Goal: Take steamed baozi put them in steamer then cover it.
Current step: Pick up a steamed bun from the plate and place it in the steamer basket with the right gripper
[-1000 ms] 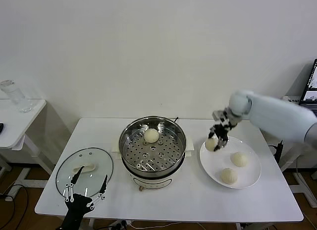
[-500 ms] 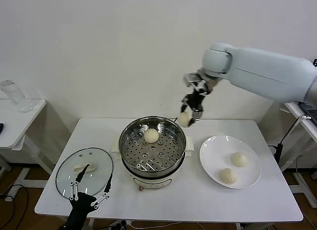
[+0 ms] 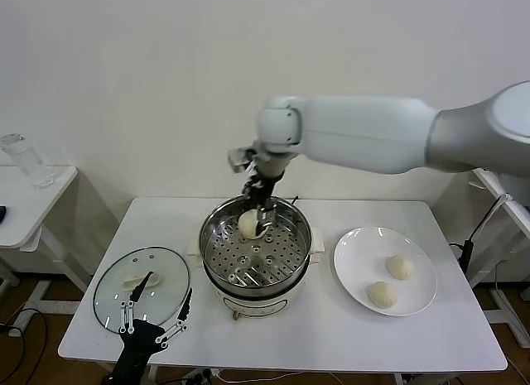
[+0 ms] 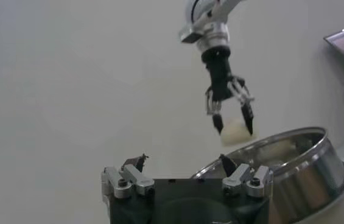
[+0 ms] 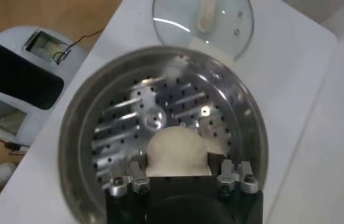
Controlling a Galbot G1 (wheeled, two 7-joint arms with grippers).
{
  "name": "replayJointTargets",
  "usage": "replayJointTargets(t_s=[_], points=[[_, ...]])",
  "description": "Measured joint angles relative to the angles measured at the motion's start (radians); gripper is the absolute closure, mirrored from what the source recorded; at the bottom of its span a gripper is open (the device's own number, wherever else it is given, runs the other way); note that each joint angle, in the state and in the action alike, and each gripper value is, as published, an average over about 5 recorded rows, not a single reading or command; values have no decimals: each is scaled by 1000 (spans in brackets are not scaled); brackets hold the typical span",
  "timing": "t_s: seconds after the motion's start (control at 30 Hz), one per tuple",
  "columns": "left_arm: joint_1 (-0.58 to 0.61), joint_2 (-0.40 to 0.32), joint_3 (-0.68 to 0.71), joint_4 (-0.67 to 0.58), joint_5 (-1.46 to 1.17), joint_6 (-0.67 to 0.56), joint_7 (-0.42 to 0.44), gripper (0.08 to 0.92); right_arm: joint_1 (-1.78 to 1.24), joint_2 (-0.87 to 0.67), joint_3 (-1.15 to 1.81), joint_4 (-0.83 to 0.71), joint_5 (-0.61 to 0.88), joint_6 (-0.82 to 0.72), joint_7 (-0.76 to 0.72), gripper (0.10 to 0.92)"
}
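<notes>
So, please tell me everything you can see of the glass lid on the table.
The cover is a round lid of clear glass with a thin metal rim and an oblong white handle at its centre. It lies flat on the white table, to the robot's left of the steamer, apart from it. The left pincer hovers open over its near edge, not gripping it.

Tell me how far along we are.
Done: one baozi settled in the steamer. In hand: the right claw holds one baozi over it. Left: two baozi on the plate, then the cover, lying by the open left claw.
</notes>
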Motion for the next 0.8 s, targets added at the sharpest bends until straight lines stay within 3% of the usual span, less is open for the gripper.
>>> replayJointTargets(t_s=[0.43,0.8], points=[[-1,0,-3,-4,3,-7,-3,177,-78,111,-26,-54,-14,-26,62,342],[-1,1,-11,-1,4,-11,-7,177,-111,126,-18,-66,-20,-30,100,206]])
